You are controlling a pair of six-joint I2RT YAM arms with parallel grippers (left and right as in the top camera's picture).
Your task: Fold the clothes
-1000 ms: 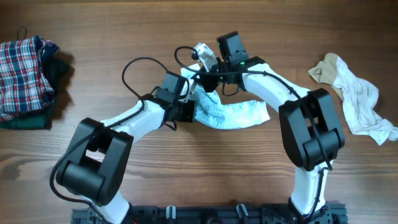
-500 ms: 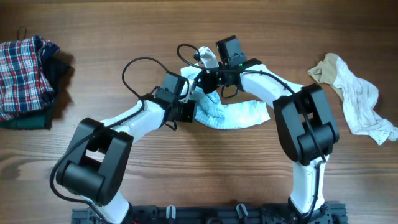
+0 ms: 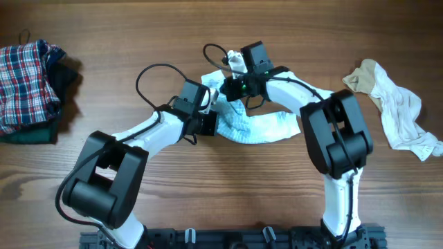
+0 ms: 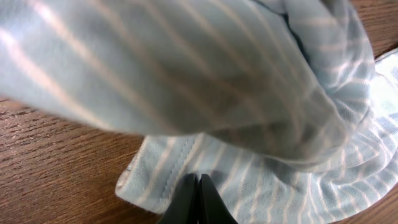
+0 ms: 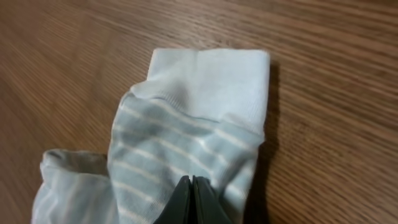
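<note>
The pale blue-and-white striped garment (image 3: 259,126) lies at the table's middle between both arms. My left gripper (image 3: 210,123) is shut on its left hem; in the left wrist view the fingertips (image 4: 199,198) pinch the stitched edge of the striped cloth (image 4: 261,93), and a raised fold hangs above them. My right gripper (image 3: 233,77) is shut on the sleeve just below the white cuff (image 3: 237,62). The right wrist view has the cuff (image 5: 211,78) lying flat beyond the closed gripper (image 5: 191,200), with striped fabric (image 5: 161,149) under it.
A red-blue plaid garment (image 3: 24,72) sits on a dark green one (image 3: 28,131) at the far left edge. Cream and white garments (image 3: 398,111) lie crumpled at the right. Black cables (image 3: 156,79) loop over the left arm.
My right gripper has lowered the white cuff toward the table. The left gripper has stayed in place on the hem.
</note>
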